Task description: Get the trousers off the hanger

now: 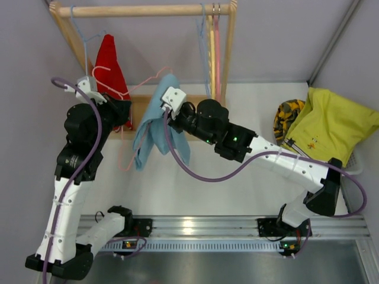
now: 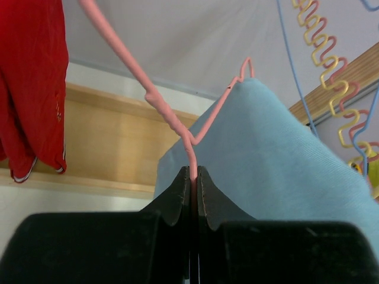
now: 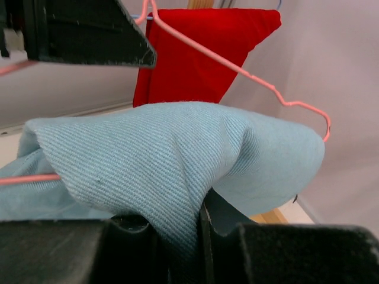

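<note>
The light blue trousers [image 1: 155,127] hang over a pink wire hanger [image 1: 144,84] in front of the wooden rack. My left gripper [image 1: 125,115] is shut on the hanger's wire [image 2: 193,155], left of the blue cloth [image 2: 278,171]. My right gripper [image 1: 167,118] is shut on a fold of the light blue trousers [image 3: 166,160], its jaws buried in the cloth [image 3: 198,216]. The red trousers [image 1: 110,66] hang from the rod at the left; they also show in the wrist views [image 2: 29,89] [image 3: 201,53]. The yellow-green trousers [image 1: 334,124] lie at the right.
The wooden rack's rod [image 1: 142,10] crosses the back. Several bare hangers [image 1: 213,53] hang at its right end. A yellow-and-black patterned cloth [image 1: 288,116] lies beside the yellow-green trousers, over a white basket rim [image 1: 355,163]. The rack's base board [image 2: 100,142] stands behind the hanger.
</note>
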